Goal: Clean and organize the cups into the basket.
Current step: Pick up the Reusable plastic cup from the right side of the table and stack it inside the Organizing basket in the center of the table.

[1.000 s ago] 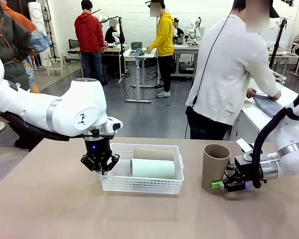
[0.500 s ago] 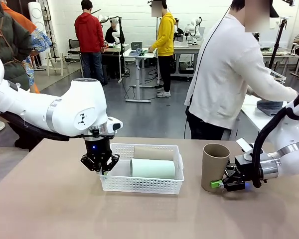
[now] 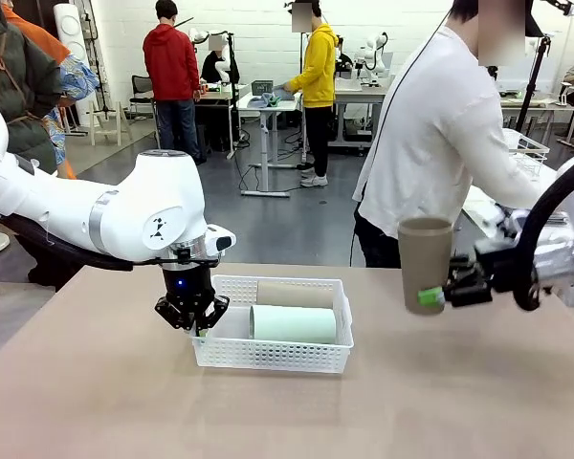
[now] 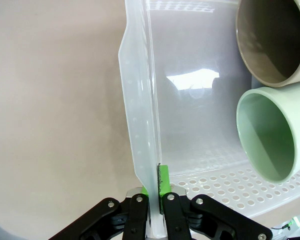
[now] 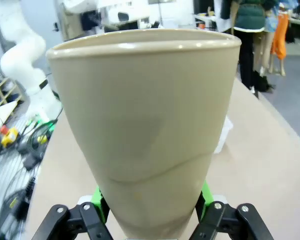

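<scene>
At the right of the front view the right gripper (image 3: pixel 432 296) pinches a tan cup (image 3: pixel 426 258) near its base, green pads pressed against either side. The cup stands upright, long axis vertical, wide mouth up, held above the table (image 3: pixel 96 402). In the right wrist view its flared wall (image 5: pixel 145 125) rises from between the fingers to the top of the frame.

In the middle of the front view sits the white basket (image 3: pixel 268 356) with two cups lying on their sides, long axes running left to right: the mint cup (image 3: pixel 293 324) in front, the second tan cup (image 3: pixel 295 294) just behind it. Their open mouths point to picture left, toward the left gripper (image 3: pixel 193 320). That gripper points down at the basket's left end, its fingers closed on the thin rim wall (image 4: pixel 140 125).
</scene>
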Robot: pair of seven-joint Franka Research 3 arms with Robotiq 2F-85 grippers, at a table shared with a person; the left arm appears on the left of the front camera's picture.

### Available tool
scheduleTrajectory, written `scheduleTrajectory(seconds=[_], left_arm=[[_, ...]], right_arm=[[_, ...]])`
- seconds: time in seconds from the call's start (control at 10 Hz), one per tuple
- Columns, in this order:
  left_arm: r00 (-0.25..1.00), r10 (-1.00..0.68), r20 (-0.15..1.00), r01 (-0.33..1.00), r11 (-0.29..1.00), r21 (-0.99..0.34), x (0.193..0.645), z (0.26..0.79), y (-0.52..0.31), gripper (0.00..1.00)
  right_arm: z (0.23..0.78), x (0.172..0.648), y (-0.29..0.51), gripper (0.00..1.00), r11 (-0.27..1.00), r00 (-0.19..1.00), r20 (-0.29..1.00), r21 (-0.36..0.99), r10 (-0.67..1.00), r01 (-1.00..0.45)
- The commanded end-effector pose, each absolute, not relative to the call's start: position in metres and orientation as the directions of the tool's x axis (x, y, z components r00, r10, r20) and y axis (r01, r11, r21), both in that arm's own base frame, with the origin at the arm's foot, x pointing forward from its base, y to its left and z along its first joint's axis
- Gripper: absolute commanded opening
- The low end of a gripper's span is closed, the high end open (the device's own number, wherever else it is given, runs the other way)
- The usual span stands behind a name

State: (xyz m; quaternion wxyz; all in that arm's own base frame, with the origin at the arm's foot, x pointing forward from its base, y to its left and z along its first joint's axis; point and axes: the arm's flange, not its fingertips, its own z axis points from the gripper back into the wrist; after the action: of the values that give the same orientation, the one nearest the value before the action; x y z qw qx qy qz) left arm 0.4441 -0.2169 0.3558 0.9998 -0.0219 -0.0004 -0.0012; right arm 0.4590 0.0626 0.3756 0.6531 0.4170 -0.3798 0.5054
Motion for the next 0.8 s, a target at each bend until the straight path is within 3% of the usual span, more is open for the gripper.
scheduleTrajectory(seconds=[0.0, 0.2, 0.7], left_arm=[[1.000, -0.002, 0.009, 0.003, 0.999, -0.047, 0.444, 0.359, -0.218, 0.00], [1.000, -0.002, 0.009, 0.003, 0.999, -0.047, 0.444, 0.359, -0.218, 0.00], [1.000, -0.002, 0.009, 0.003, 0.999, -0.047, 0.444, 0.359, -0.218, 0.00]], right_arm=[[0.421, 0.442, 0.070, 0.01, 0.173, 0.229, 0.913, 0.179, 0.338, -0.969], [0.449, 0.428, 0.074, 0.01, 0.173, 0.201, 0.924, 0.151, 0.325, -0.973], [0.455, 0.437, 0.070, 0.01, 0.179, 0.195, 0.926, 0.143, 0.324, -0.973]])
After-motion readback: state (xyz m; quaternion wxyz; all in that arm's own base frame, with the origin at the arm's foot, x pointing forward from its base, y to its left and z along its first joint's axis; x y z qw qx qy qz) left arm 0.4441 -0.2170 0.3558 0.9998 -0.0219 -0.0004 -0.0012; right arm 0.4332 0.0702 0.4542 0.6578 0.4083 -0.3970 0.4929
